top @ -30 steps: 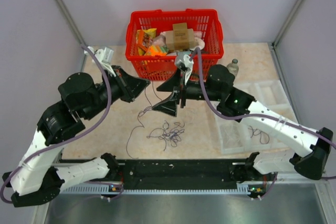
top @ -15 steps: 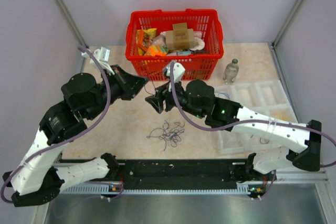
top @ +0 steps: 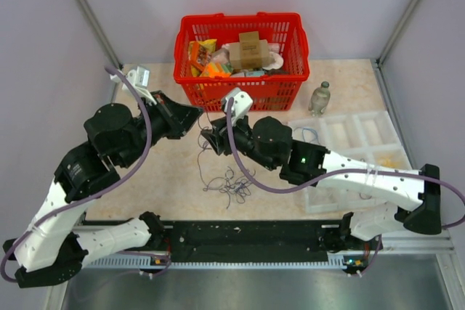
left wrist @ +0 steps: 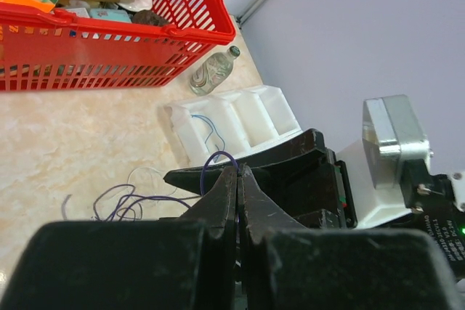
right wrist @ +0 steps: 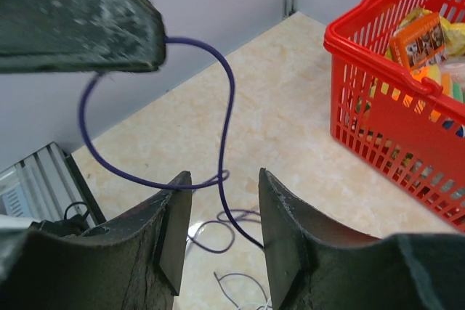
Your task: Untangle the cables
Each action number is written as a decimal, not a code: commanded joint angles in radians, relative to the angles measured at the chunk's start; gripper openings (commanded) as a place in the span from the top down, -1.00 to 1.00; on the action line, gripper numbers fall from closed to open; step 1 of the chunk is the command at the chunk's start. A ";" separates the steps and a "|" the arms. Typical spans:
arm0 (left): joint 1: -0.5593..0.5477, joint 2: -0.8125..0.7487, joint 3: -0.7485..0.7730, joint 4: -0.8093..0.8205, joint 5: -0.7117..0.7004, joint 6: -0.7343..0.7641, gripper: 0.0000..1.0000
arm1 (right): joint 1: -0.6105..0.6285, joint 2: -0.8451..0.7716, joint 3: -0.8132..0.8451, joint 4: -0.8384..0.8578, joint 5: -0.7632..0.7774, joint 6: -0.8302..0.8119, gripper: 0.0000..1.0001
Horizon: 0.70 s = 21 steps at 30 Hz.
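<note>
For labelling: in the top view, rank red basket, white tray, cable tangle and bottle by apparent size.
1. red basket
2. white tray, partly hidden under the right arm, so a close call
3. cable tangle
4. bottle

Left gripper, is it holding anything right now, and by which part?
Yes: the left gripper is shut on a purple cable, pinching it at a bend that loops out past its fingertips.

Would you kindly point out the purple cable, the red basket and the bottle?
Purple cable (right wrist: 230, 99): right wrist view, on the loop's right strand.
Red basket (top: 196, 92): top view, on its front wall.
Bottle (top: 319, 98): top view, on its body.
</note>
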 commanded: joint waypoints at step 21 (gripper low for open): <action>0.006 -0.115 -0.072 0.090 -0.018 0.155 -0.63 | 0.055 -0.127 -0.108 0.086 0.192 -0.129 1.00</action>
